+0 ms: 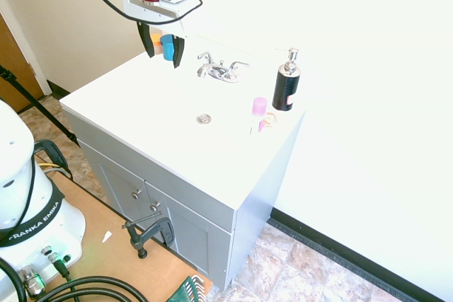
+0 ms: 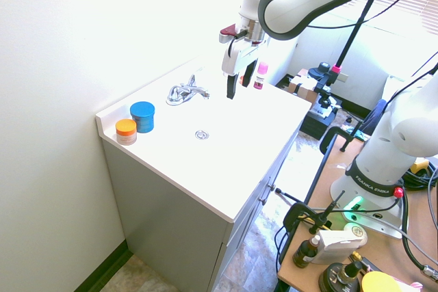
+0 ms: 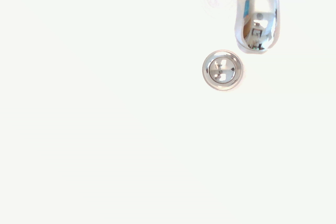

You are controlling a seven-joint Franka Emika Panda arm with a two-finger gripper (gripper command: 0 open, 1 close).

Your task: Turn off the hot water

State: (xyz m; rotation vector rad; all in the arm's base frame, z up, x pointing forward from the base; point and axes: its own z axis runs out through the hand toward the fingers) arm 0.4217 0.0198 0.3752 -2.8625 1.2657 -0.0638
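Note:
A chrome faucet (image 1: 219,70) with two lever handles stands at the back of the white sink; nothing marks which handle is the hot one. It also shows in the second exterior view (image 2: 186,92). The wrist view looks straight down on the faucet's spout (image 3: 257,14) and the round drain (image 3: 222,70). No running water can be seen. My gripper (image 1: 164,47) hangs open and empty above the basin, apart from the faucet, to its left in the first exterior view. The second exterior view puts the gripper (image 2: 230,81) to the faucet's right.
A black soap pump bottle (image 1: 287,86) and a small pink bottle (image 1: 259,107) stand on the counter right of the faucet. A blue jar (image 2: 142,115) and an orange-lidded jar (image 2: 126,130) sit at the other end. The drain (image 1: 204,119) lies mid-basin. Walls border the counter.

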